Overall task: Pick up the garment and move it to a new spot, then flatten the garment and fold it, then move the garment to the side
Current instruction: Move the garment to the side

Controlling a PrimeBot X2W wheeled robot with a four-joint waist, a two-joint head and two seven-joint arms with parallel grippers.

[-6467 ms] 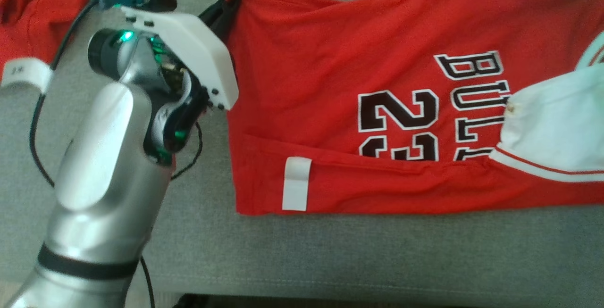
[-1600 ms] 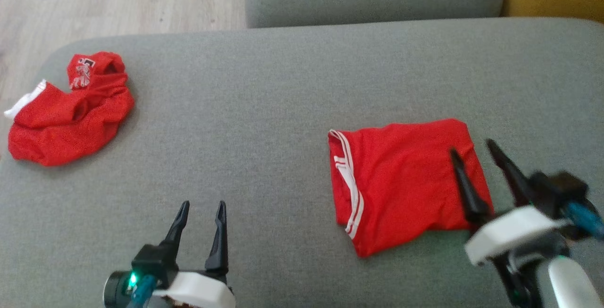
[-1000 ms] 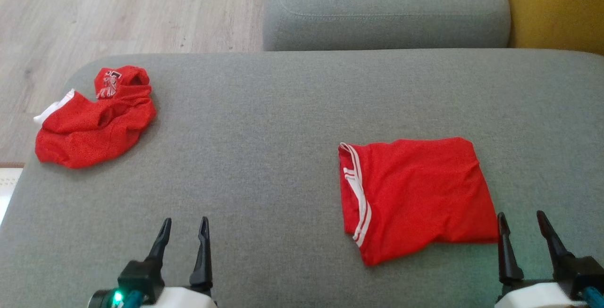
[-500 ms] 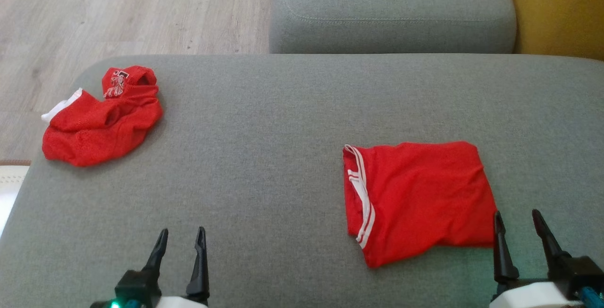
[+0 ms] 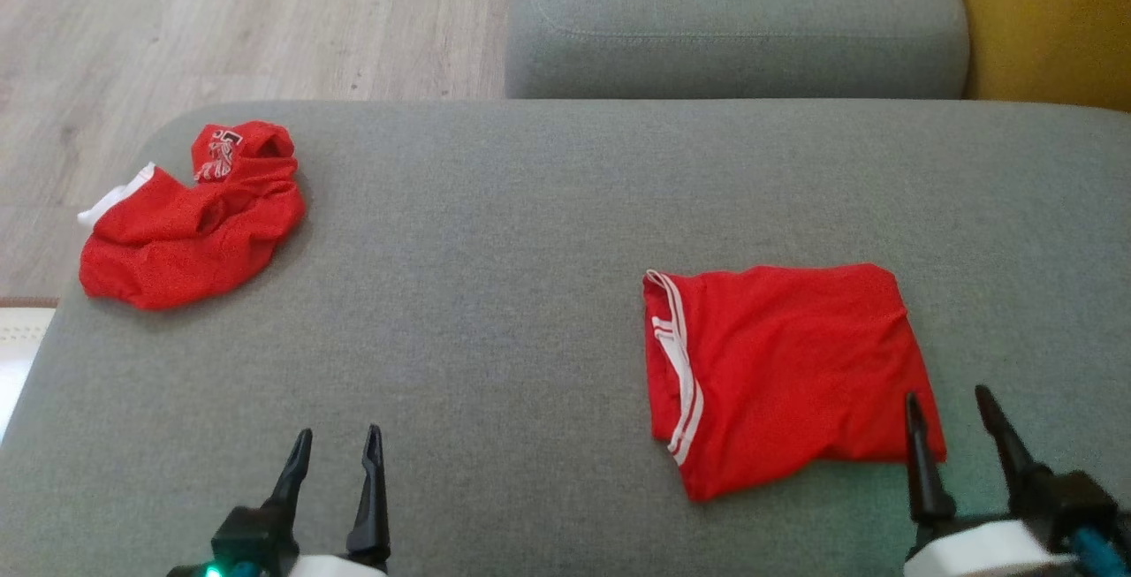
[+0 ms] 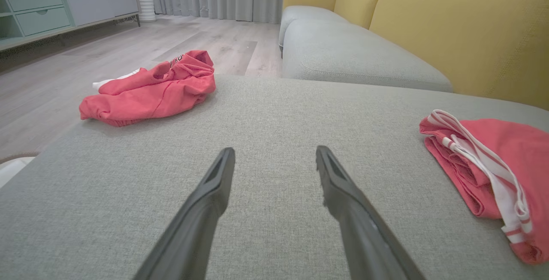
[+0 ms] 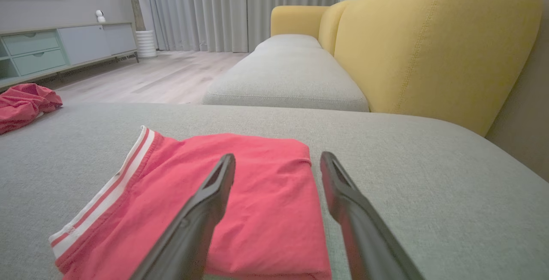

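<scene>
Garment [image 5: 782, 369] folded on grey cushion [image 5: 530, 294], crumpled red cloth [image 5: 190, 219] far left, left hand [image 5: 339, 429] and right hand [image 5: 945, 393] spread, empty

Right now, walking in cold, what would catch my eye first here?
A folded red garment with white trim lies right of centre on the grey cushion, by the open right hand. A crumpled red garment sits at the cushion's far left corner; the open left hand is near the front edge.
</scene>
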